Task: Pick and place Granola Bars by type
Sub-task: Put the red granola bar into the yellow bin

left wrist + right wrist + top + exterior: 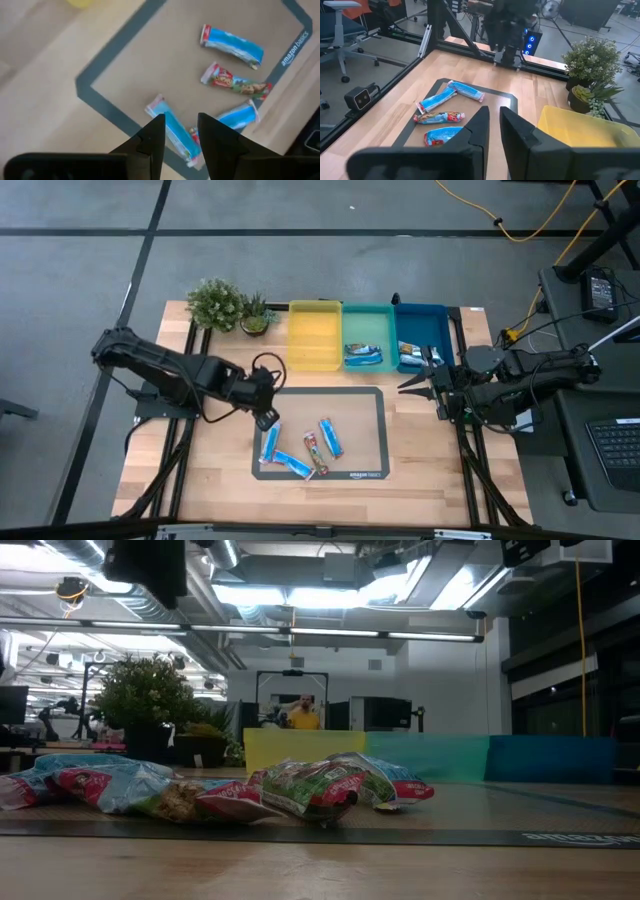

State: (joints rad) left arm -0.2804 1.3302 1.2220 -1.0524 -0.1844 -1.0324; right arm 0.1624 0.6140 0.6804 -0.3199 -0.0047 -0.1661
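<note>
Four granola bars (300, 450) lie loose on the grey mat (375, 405), and from here they look light, crinkly and slick, so a pinch across the narrow middle of one would likely hold best. The left gripper (180, 132) hangs well above the blue bar (172, 132) at the mat's near-left edge, jaws a little apart and empty, the bar showing between them. Farther back, the right gripper (415, 383) waits beside the blue tray (440, 315), fingers narrowly parted, holding nothing. More bars sit in the teal tray (368, 315) and blue one.
</note>
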